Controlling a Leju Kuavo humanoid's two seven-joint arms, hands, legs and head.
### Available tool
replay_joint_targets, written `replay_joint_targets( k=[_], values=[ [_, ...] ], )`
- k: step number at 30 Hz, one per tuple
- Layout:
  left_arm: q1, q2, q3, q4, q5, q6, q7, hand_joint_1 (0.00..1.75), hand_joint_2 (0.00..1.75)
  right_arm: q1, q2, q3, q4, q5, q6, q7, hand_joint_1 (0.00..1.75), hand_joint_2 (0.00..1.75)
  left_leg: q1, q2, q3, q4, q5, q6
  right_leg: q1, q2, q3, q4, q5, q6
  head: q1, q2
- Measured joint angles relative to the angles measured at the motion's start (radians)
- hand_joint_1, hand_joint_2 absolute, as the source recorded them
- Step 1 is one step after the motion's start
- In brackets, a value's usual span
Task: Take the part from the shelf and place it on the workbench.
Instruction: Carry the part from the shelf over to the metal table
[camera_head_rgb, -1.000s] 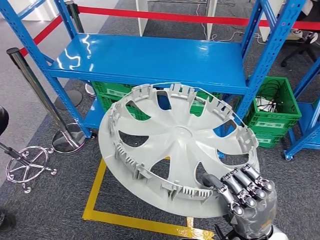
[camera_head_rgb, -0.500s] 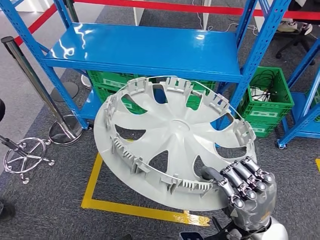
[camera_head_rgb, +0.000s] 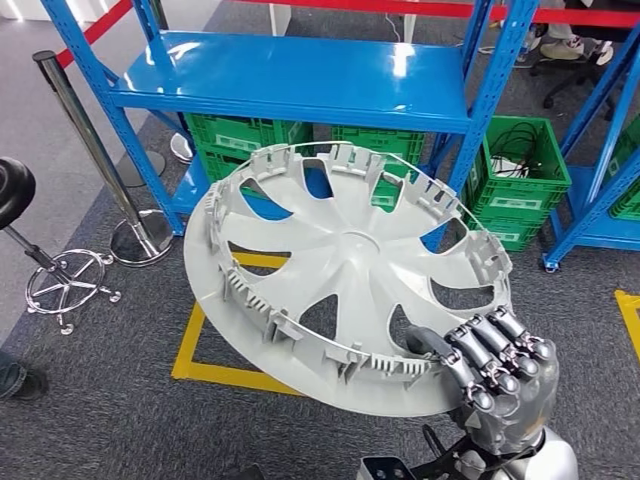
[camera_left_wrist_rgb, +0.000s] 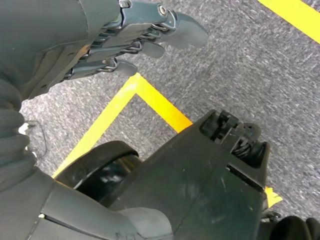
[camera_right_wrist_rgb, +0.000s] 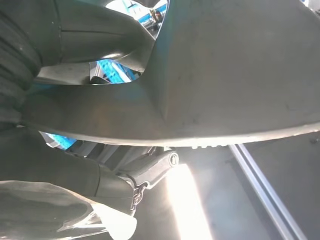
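A large grey wheel cover (camera_head_rgb: 349, 265) with open spokes hangs in the air in front of the blue shelf (camera_head_rgb: 302, 80), its ribbed inner face up. My right hand (camera_head_rgb: 494, 375) grips its near right rim, fingers curled over the edge. In the right wrist view the cover's smooth face (camera_right_wrist_rgb: 226, 75) lies right against the hand (camera_right_wrist_rgb: 75, 150). My left hand (camera_left_wrist_rgb: 124, 40) hangs low over grey carpet with its fingers loosely extended and nothing in them.
Green crates (camera_head_rgb: 521, 175) stand under and beside the shelf. A chrome barrier post (camera_head_rgb: 90, 150) and a black stool (camera_head_rgb: 30, 230) stand at the left. Yellow floor tape (camera_head_rgb: 219, 370) marks a square on the carpet below the cover. A second blue rack (camera_head_rgb: 596, 140) stands at the right.
The whole picture has shifted, so the camera has moved: the shelf lies higher in the frame and the stool has come in at the left. The cover stays in my right hand.
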Motion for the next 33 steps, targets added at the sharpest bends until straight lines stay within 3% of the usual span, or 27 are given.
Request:
replay_joint_targets(
  k=[1, 2, 5, 6, 7, 8, 9, 10, 12, 14, 16, 17, 18, 21, 22, 23, 26, 27, 28, 31, 33],
  values=[
    [0.001, 0.001, 0.000, 0.000, 0.000, -0.003, 0.000, 0.00, 1.75, 0.000, 0.000, 0.000, 0.002, 0.001, 0.000, 0.000, 1.75, 1.75, 0.001, -0.001, -0.007, 0.005, -0.009, -0.006, -0.001, -0.002, -0.014, 0.005, 0.009, -0.008, -0.004, 0.000],
    [0.003, 0.001, 0.000, 0.000, 0.000, -0.005, 0.000, 0.00, 1.75, -0.001, 0.000, 0.000, 0.004, 0.001, 0.000, 0.000, 1.75, 1.75, 0.003, -0.002, -0.015, 0.024, -0.040, -0.012, -0.002, -0.004, -0.028, 0.007, 0.020, -0.016, -0.008, 0.000],
    [0.006, 0.002, 0.000, 0.000, 0.000, -0.007, 0.000, 0.00, 1.75, -0.002, 0.000, 0.000, 0.008, 0.002, 0.000, 0.000, 1.75, 1.75, 0.009, -0.003, -0.037, 0.184, -0.200, -0.028, 0.001, -0.009, -0.073, 0.016, 0.059, -0.030, -0.025, 0.000],
    [0.005, 0.002, 0.000, 0.000, 0.000, -0.007, 0.000, 0.00, 1.75, -0.002, 0.000, 0.000, 0.009, 0.002, 0.000, 0.000, 1.75, 1.75, 0.010, -0.003, -0.040, 0.245, -0.224, -0.030, 0.003, -0.011, -0.089, 0.021, 0.071, -0.031, -0.029, 0.000],
    [0.005, 0.002, 0.000, 0.000, 0.000, -0.007, 0.000, 0.00, 1.75, -0.002, 0.000, 0.000, 0.010, 0.002, 0.000, -0.001, 1.75, 1.75, 0.010, -0.003, -0.035, 0.287, -0.220, -0.030, 0.005, -0.012, -0.106, 0.027, 0.083, -0.031, -0.031, 0.000],
    [0.004, 0.002, 0.000, 0.000, 0.000, -0.007, 0.000, 0.00, 1.75, -0.002, 0.000, 0.000, 0.011, 0.002, 0.000, -0.001, 1.75, 1.75, 0.010, -0.003, -0.017, 0.298, -0.194, -0.027, 0.008, -0.012, -0.128, 0.035, 0.093, -0.032, -0.033, 0.000],
    [0.004, 0.002, 0.000, 0.000, -0.001, -0.007, 0.000, 0.00, 1.75, -0.002, 0.000, 0.000, 0.011, 0.003, 0.000, -0.001, 1.75, 1.75, 0.009, -0.003, 0.014, 0.275, -0.163, -0.022, 0.010, -0.012, -0.149, 0.042, 0.103, -0.032, -0.034, 0.000],
    [0.004, 0.002, 0.000, -0.002, -0.002, -0.007, 0.000, 0.00, 1.75, -0.002, 0.000, 0.000, 0.012, 0.003, 0.000, -0.001, 1.75, 1.75, 0.008, -0.004, 0.061, 0.220, -0.144, -0.013, 0.012, -0.012, -0.166, 0.049, 0.112, -0.031, -0.035, 0.000],
    [0.001, 0.003, -0.001, -0.006, -0.005, -0.008, 0.000, 0.00, 1.75, -0.003, 0.000, 0.000, 0.012, 0.003, 0.000, -0.001, 1.75, 1.75, 0.002, -0.007, 0.165, 0.066, -0.162, 0.006, 0.016, -0.011, -0.187, 0.055, 0.130, -0.025, -0.034, 0.000],
    [-0.004, 0.002, -0.001, -0.009, -0.008, -0.010, 0.000, 0.00, 1.75, -0.005, 0.000, 0.000, 0.014, 0.003, 0.000, -0.001, 1.75, 1.75, -0.006, -0.008, 0.211, -0.024, -0.189, 0.018, 0.012, -0.013, -0.195, 0.050, 0.149, -0.012, -0.034, 0.000],
    [-0.004, 0.001, -0.002, -0.009, -0.009, -0.013, 0.001, 0.00, 1.75, -0.007, 0.000, 0.001, 0.015, 0.004, 0.000, -0.001, 1.75, 1.75, -0.006, -0.006, 0.200, -0.041, -0.169, 0.027, 0.008, -0.012, -0.206, 0.048, 0.157, 0.001, -0.035, 0.000],
    [-0.004, 0.001, -0.002, -0.009, -0.010, -0.014, 0.002, 0.00, 1.75, -0.007, 0.000, 0.001, 0.016, 0.004, 0.000, -0.001, 1.75, 1.75, -0.005, -0.004, 0.191, -0.047, -0.156, 0.033, 0.007, -0.009, -0.218, 0.063, 0.141, 0.007, -0.035, 0.000],
    [-0.003, 0.000, -0.002, -0.009, -0.011, -0.015, 0.002, 0.00, 1.75, -0.007, 0.000, 0.001, 0.016, 0.004, 0.000, -0.001, 1.75, 1.75, -0.002, -0.003, 0.181, -0.051, -0.143, 0.037, 0.006, -0.006, -0.235, 0.098, 0.111, 0.013, -0.034, 0.000],
    [-0.002, -0.002, -0.005, -0.009, -0.015, -0.018, 0.002, 0.00, 1.75, -0.007, 0.000, 0.001, 0.021, 0.004, 0.000, -0.001, 1.75, 1.75, -0.002, 0.000, 0.143, -0.048, -0.114, 0.041, 0.003, -0.002, -0.289, 0.276, -0.005, 0.027, -0.033, 0.000],
    [-0.001, -0.002, -0.007, -0.009, -0.017, -0.019, 0.002, 0.00, 1.75, -0.007, 0.000, 0.001, 0.023, 0.004, 0.000, -0.001, 1.75, 1.75, -0.002, 0.001, 0.130, -0.047, -0.106, 0.039, 0.002, -0.002, -0.288, 0.307, -0.020, 0.031, -0.034, 0.000],
    [0.000, -0.003, -0.008, -0.009, -0.018, -0.021, 0.002, 0.00, 1.75, -0.007, 0.000, 0.001, 0.026, 0.004, 0.000, -0.001, 1.75, 1.75, -0.001, 0.001, 0.119, -0.044, -0.098, 0.037, 0.000, -0.002, -0.267, 0.300, -0.016, 0.033, -0.033, 0.000],
    [0.000, -0.003, -0.010, -0.009, -0.019, -0.023, 0.002, 0.00, 1.75, -0.009, 0.000, 0.001, 0.030, 0.003, 0.000, -0.001, 1.75, 1.75, 0.000, 0.001, 0.094, -0.026, -0.086, 0.027, -0.004, -0.002, -0.121, 0.100, 0.040, 0.036, -0.033, 0.000],
    [0.000, -0.003, -0.011, -0.009, -0.019, -0.022, 0.002, 0.00, 1.75, -0.011, 0.000, 0.001, 0.031, 0.002, 0.000, -0.001, 1.75, 1.75, -0.001, 0.001, 0.086, -0.017, -0.083, 0.023, -0.004, -0.002, -0.088, 0.048, 0.049, 0.032, -0.033, 0.000],
    [0.000, -0.003, -0.011, -0.009, -0.019, -0.022, 0.002, 0.00, 1.75, -0.011, 0.000, 0.001, 0.031, 0.001, 0.000, -0.001, 1.75, 1.75, -0.002, 0.001, 0.079, -0.010, -0.079, 0.018, -0.003, -0.001, -0.076, 0.024, 0.049, 0.027, -0.035, 0.000],
    [0.001, -0.002, -0.011, -0.009, -0.018, -0.022, 0.003, 0.00, 1.75, -0.012, 0.000, 0.002, 0.033, -0.002, 0.000, -0.001, 1.75, 1.75, -0.002, -0.001, 0.065, 0.001, -0.074, 0.003, -0.003, -0.001, -0.085, 0.027, 0.059, 0.006, -0.037, 0.000],
    [0.001, -0.001, -0.011, -0.009, -0.018, -0.021, 0.004, 0.00, 1.75, -0.015, 0.000, 0.002, 0.034, -0.002, 0.000, -0.001, 1.75, 1.75, 0.000, -0.002, 0.046, 0.049, -0.114, -0.009, -0.006, -0.004, -0.092, 0.025, 0.069, -0.010, -0.042, 0.000]
  ],
)
